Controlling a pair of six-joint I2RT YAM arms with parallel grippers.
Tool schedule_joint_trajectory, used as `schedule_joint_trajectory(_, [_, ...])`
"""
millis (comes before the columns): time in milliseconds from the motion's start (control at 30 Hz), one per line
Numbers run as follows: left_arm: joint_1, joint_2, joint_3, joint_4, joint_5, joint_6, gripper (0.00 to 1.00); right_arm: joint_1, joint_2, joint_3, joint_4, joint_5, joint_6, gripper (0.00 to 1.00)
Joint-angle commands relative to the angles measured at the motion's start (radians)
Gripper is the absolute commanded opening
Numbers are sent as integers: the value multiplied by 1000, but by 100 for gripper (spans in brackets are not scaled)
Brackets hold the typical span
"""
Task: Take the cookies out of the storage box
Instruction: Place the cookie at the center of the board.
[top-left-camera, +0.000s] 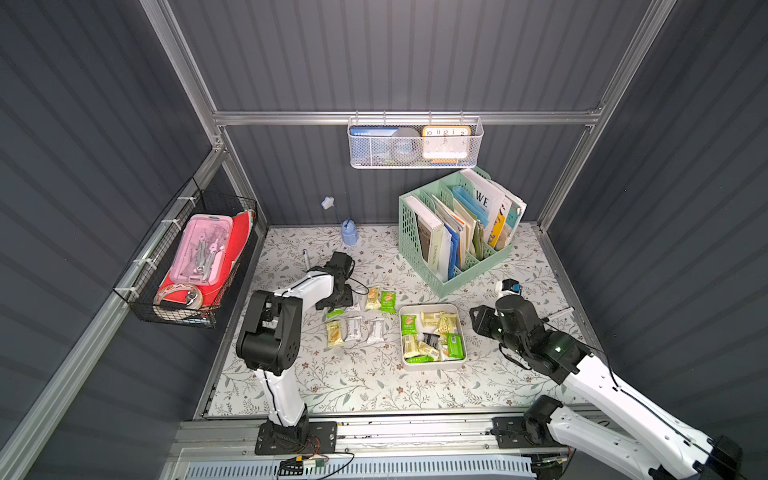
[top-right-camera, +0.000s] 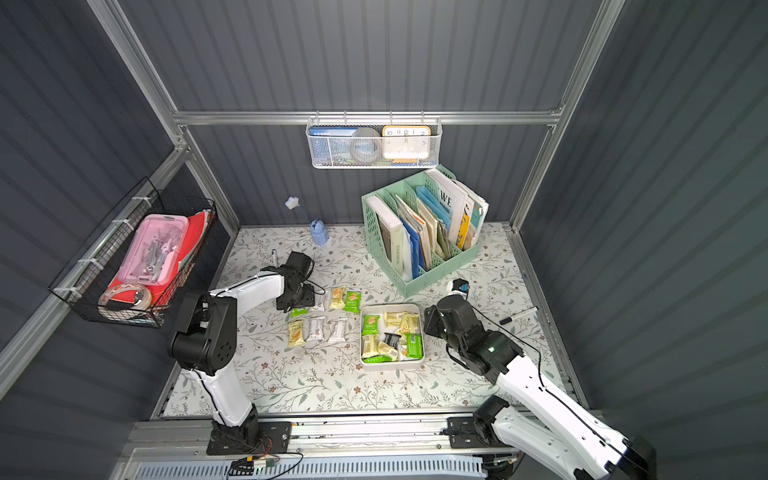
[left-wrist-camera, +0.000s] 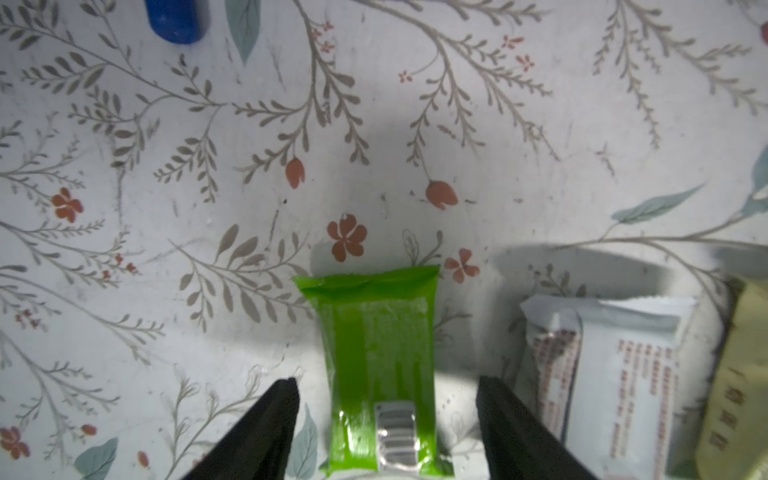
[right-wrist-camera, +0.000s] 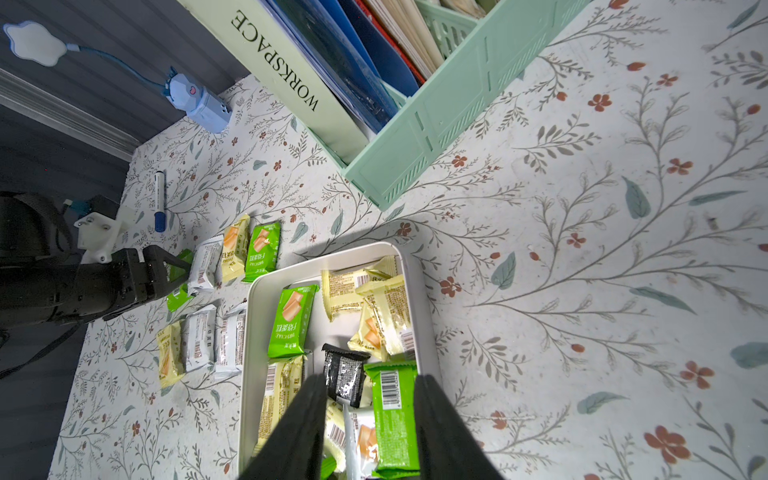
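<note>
Your left gripper (left-wrist-camera: 386, 382): jaws wide apart, green packet (left-wrist-camera: 374, 332) loose between them, its near end cut off. Right gripper (right-wrist-camera: 370, 378): part-open over the storage box (right-wrist-camera: 253, 316), no grip visible. Cookies (top-left-camera: 432, 336) crowd the box; other packets (top-left-camera: 353, 328) lie beside it on the table (top-left-camera: 374, 386).

**A:** Which items are we losing at the picture edges?

**B:** On the left wrist camera, the edge is cutting off the green packet (left-wrist-camera: 378, 345), the white packet (left-wrist-camera: 623, 353), the pale yellow packet (left-wrist-camera: 744, 374) and the blue cap (left-wrist-camera: 176, 18).

**A:** And the storage box (right-wrist-camera: 253, 316)?

**B:** We are seeing its near end running out of the right wrist picture. The fingers (right-wrist-camera: 305, 428) of the right gripper (right-wrist-camera: 370, 376) are covering parts of several cookies (right-wrist-camera: 278, 395).
</note>
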Motion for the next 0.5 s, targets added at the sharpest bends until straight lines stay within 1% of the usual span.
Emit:
schedule_joint_trajectory(0, [-2, -162, 31, -20, 11, -47, 73, -2, 57, 8, 43, -74, -23, 40])
schedule_joint_trajectory(100, [-2, -302, -11, 48, 86, -93, 73, 2, 176, 54, 48, -172, -38, 41])
schedule_joint_trajectory(167, [-2, -384, -66, 101, 125, -166, 72, 10, 265, 97, 42, -234, -60, 42])
schedule_joint_trajectory(300, [-1, -509, -173, 174, 142, -314, 71, 27, 431, 180, 37, -367, -74, 44])
schedule_joint_trajectory(367, [-2, -554, -233, 215, 152, -394, 71, 45, 499, 230, 17, -430, -55, 45])
schedule_joint_trajectory(400, [-2, -561, -249, 214, 175, -432, 71, 55, 530, 254, 7, -450, -46, 46])
schedule_joint_trajectory(433, [-2, -563, -256, 196, 190, -478, 71, 67, 559, 274, 6, -497, -37, 47])
schedule_joint_trajectory(467, [-2, -559, -253, 172, 193, -490, 71, 78, 587, 288, 6, -509, -27, 47])
